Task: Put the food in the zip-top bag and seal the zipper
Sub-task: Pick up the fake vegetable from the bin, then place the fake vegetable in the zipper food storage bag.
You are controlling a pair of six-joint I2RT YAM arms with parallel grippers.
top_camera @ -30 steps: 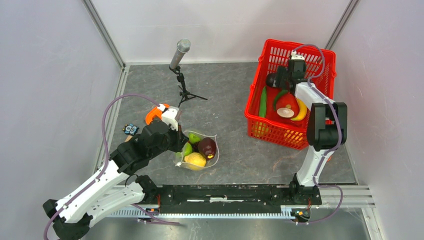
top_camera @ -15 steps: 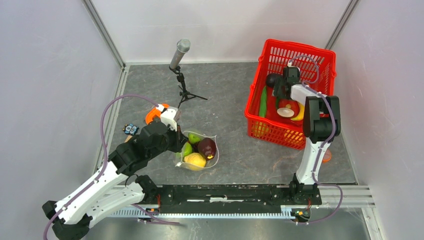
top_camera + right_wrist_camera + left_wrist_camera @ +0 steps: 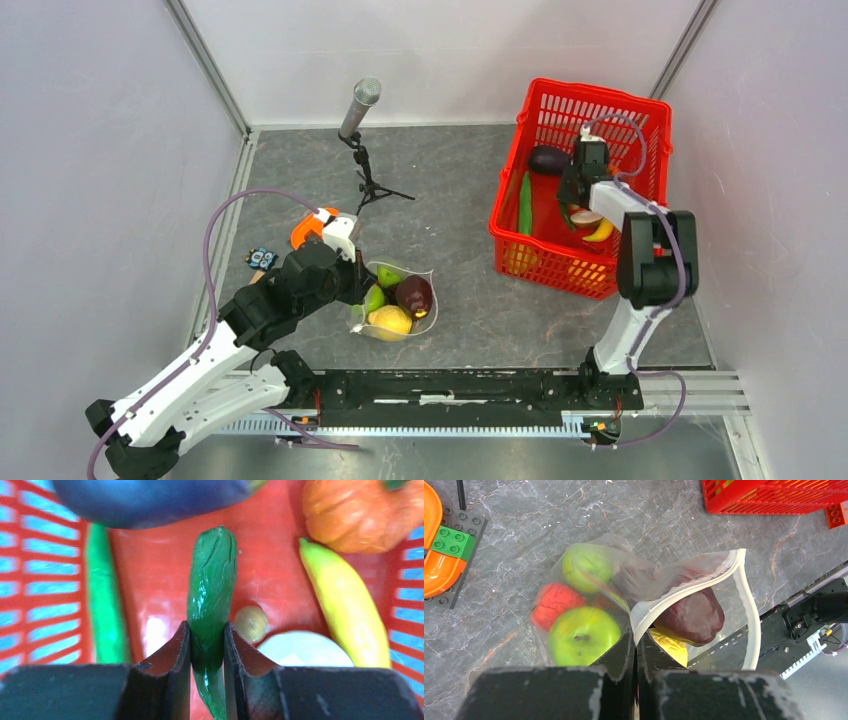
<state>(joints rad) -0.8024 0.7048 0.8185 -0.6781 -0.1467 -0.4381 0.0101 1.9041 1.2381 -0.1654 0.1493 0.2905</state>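
Note:
The zip-top bag [image 3: 396, 300] lies on the table with its mouth gaping. My left gripper [image 3: 635, 646] is shut on its zipper [image 3: 744, 595] rim. Inside the bag are a green apple [image 3: 583, 635], a red piece [image 3: 555, 600], another green fruit [image 3: 586, 567], a dark red fruit [image 3: 691, 615] and a yellow lemon [image 3: 672, 649]. My right gripper [image 3: 206, 630] reaches down into the red basket [image 3: 548, 96] and is shut on a dark green pepper [image 3: 212, 580]. That gripper [image 3: 578, 188] partly hides the pepper from above.
Also in the basket: a purple eggplant [image 3: 150, 495], a long green vegetable [image 3: 102, 595], a banana [image 3: 345, 605], an orange pumpkin [image 3: 360, 510]. A microphone on a tripod [image 3: 360, 110] stands at the back. An orange toy piece [image 3: 308, 228] lies beside the left arm.
The right gripper has dropped lower into the basket and closed on the green pepper. The left arm and the bag have stayed still.

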